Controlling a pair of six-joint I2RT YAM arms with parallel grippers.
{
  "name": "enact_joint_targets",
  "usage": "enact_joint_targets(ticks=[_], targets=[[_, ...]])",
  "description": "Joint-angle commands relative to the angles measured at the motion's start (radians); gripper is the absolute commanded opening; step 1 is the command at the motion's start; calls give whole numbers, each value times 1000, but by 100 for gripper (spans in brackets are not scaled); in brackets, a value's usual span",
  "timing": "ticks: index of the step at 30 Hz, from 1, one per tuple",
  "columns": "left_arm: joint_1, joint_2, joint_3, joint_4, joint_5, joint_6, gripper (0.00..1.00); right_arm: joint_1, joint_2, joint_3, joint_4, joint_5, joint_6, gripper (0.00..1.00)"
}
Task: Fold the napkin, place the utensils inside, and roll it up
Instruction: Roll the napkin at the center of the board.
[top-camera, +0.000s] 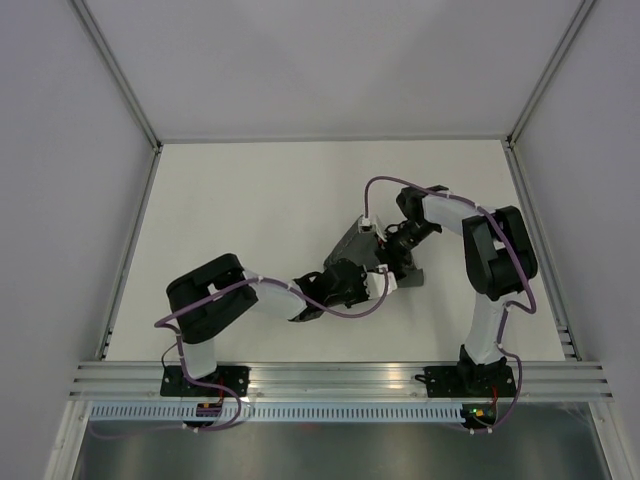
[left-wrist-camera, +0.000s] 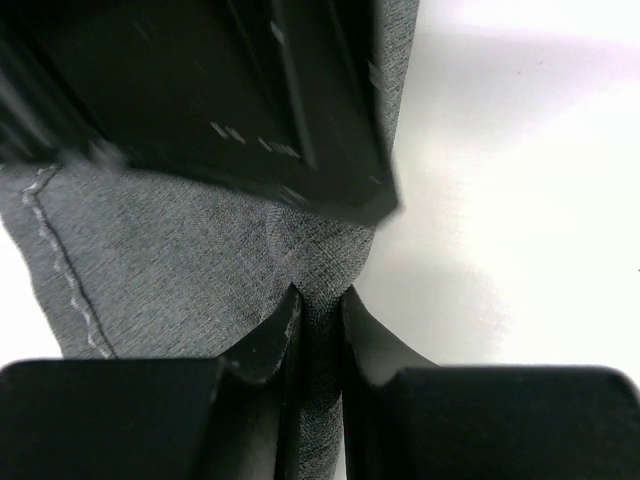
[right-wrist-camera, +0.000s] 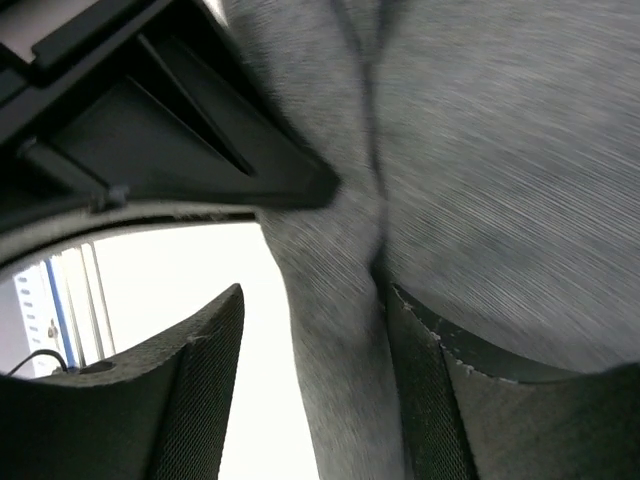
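**Napkin ridge pinched by left arm, right arm's grip wide**

Top view: napkin (top-camera: 356, 243) is bunched mid-desk (top-camera: 250, 200) between both arms; no utensils are visible.

Left wrist: left pincer (left-wrist-camera: 318, 300) is narrow, clamping a cloth ridge that runs along its fingers.

Right wrist: right pincer (right-wrist-camera: 312, 292) is wide, with the ridge between its jaws, against one finger.

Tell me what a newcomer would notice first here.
A bunched grey napkin lies at the middle of the white table, with both grippers meeting over it. The left gripper pinches a fold of the cloth, while the right gripper stands open astride it.
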Motion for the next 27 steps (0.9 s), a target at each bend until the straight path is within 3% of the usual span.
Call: enact_joint_targets(ticks=[1, 9, 19, 24, 27], targets=[[13, 33, -21, -174, 199, -152, 2, -45, -86, 57, 15, -11, 41, 65], [76, 48, -12, -180, 343, -262, 2, -157, -247, 21, 119, -89, 107, 67], [175, 120, 42, -248, 602, -360, 2, -164, -745, -506, 557, 21, 148, 69], [197, 192, 123, -356, 673, -377, 2, -23, -893, -727, 764, 236, 170, 71], [208, 206, 134, -350, 701, -400, 2, 76, -891, -790, 847, 329, 181, 71]])
